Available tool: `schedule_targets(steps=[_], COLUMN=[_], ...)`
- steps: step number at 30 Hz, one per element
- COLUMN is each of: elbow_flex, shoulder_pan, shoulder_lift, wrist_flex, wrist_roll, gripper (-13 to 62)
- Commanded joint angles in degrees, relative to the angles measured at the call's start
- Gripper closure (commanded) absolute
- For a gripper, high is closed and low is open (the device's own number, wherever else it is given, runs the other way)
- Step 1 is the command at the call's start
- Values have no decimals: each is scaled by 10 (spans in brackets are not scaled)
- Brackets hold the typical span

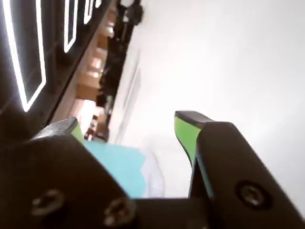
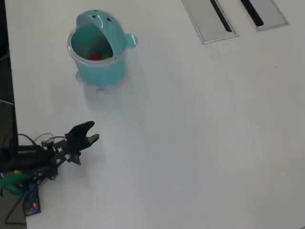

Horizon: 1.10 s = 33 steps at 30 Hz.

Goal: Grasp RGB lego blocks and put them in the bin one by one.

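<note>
One bin stands upright, hood tilted back.

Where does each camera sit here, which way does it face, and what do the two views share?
Wrist view: rides behind the gripper, looking forward along its open jaws.
Overhead view: fixed above the table, looking down; the arm lies at lower left, gripper pointing right.
Shared: the gripper, the bin, the white table.

Overhead view high above table, wrist view close, both sharing bin.
</note>
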Motion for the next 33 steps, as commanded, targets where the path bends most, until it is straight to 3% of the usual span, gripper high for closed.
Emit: schedule_targets(steps=[1,17,33], elbow_flex=[42,42,43], shoulder_pan=[0,57,90], shoulder_lift=[29,33,33], wrist_flex=[6,207,228], wrist_roll=[-1,18,153], gripper=[129,117,120])
